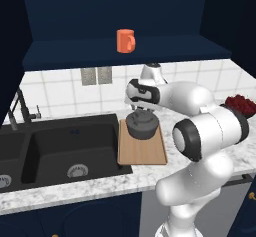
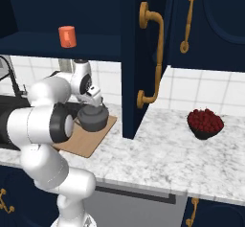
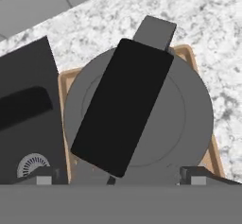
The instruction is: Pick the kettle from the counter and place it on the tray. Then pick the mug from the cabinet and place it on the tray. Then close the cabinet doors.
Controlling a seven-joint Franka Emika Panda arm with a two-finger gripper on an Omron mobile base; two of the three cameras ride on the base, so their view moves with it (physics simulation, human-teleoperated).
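Note:
The dark grey kettle (image 1: 142, 126) (image 2: 93, 118) stands on the light-brown tray (image 1: 143, 152) (image 2: 89, 142) beside the sink. My gripper (image 1: 141, 110) (image 2: 96, 102) (image 3: 120, 178) hovers just above it, open. In the hand view the fingertips (image 3: 45, 176) stand wide apart on either side of the kettle (image 3: 191, 119), clear of its black handle (image 3: 123, 105). The tray (image 3: 188, 51) peeks out around the kettle. The orange-red mug (image 1: 125, 41) (image 2: 67, 36) sits on the navy cabinet shelf (image 1: 75, 54). A cabinet door (image 2: 129, 68) hangs open, edge-on, with a gold handle (image 2: 157, 53).
A black sink (image 1: 60, 151) with a faucet (image 1: 17, 108) lies left of the tray. A dark bowl of red fruit (image 2: 205, 123) (image 1: 242, 104) sits on the marble counter (image 2: 162, 156) to the right. My arm's elbow bulks over the counter's front.

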